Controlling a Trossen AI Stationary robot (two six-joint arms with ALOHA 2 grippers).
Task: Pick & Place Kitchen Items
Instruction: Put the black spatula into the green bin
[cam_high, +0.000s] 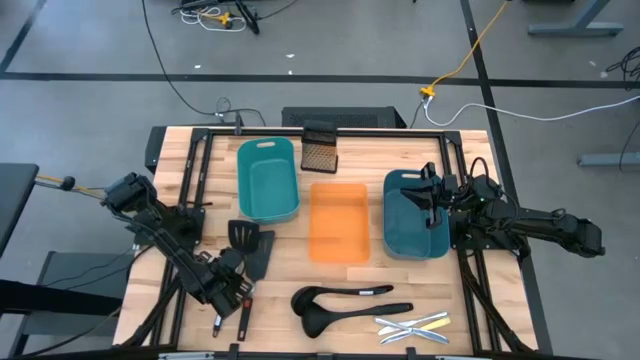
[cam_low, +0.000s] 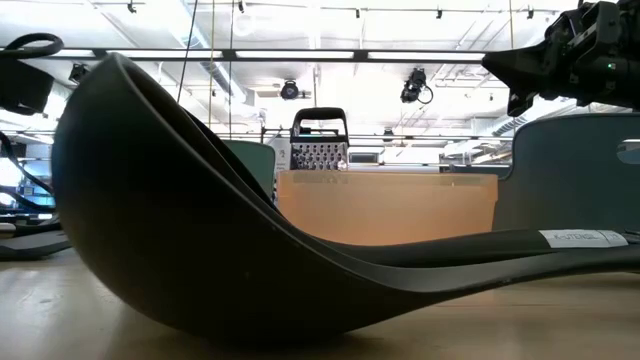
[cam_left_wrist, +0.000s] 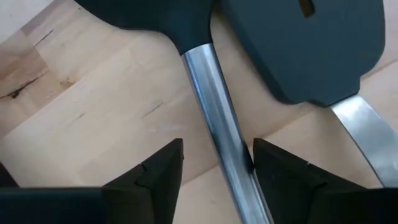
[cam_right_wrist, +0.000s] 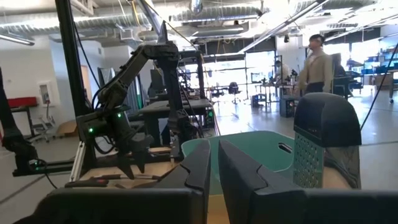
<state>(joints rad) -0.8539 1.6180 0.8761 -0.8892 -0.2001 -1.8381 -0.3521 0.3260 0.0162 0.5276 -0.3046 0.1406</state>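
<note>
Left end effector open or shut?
Open: left end effector fingers straddle the black-headed spatula's metal handle, gap visible on one side.

Even, bright overhead light across my pale wooden tabletop (cam_high: 350, 280); shadows under things are short & soft. At table height the big black plastic ladle (cam_low: 200, 240) sits so close it's a blurred dark mass w/ a dull sheen, backlit by ceiling strip lights that blow out white. From my left wrist, the shiny metal spatula handle (cam_left_wrist: 217, 124) carries a long glare streak. From my right wrist the room behind is bright, windows washed out.
</note>
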